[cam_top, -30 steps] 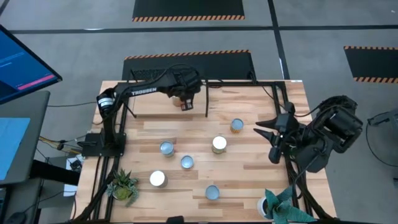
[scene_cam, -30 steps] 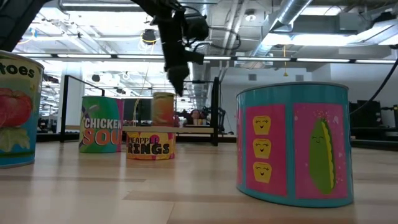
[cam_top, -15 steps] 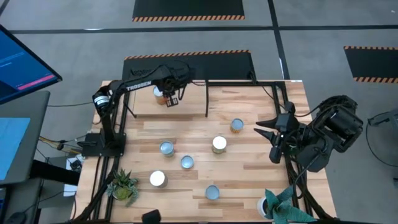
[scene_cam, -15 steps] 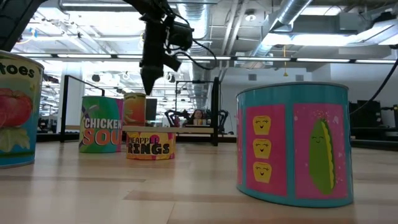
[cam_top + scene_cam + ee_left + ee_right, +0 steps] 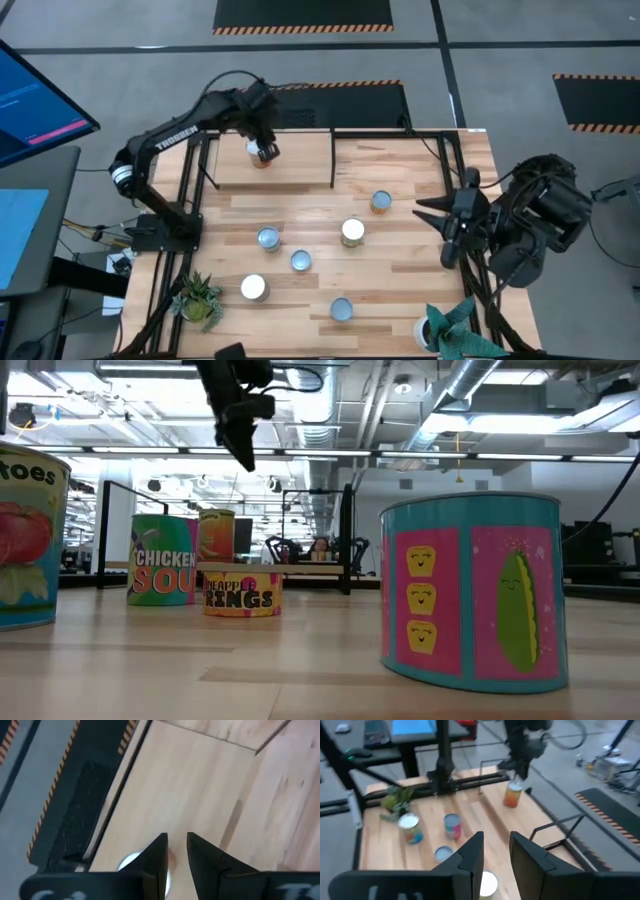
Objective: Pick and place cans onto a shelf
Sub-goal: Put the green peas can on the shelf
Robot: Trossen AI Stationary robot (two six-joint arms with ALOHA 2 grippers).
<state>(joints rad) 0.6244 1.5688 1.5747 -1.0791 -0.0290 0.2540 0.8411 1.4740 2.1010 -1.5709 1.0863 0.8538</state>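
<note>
An orange-labelled can stands upright on its base on the shelf, the light wood panel in a black frame at the table's far left. It also shows in the low view and in the right wrist view. My left gripper hangs above this can, clear of it. Its fingers point down with a narrow gap, and the can's pale top shows beside them. My right gripper waits at the table's right edge, empty, with a narrow gap between its fingers.
Several cans stand on the tabletop: one with an orange label, a white-topped one, and others nearer. Potted plants stand at the near left and near right. Black frame bars edge the shelf.
My left gripper has pushed the orange can along the shelf toward the table's left edge. It has then gone up, so it now hangs clear above the can.
</note>
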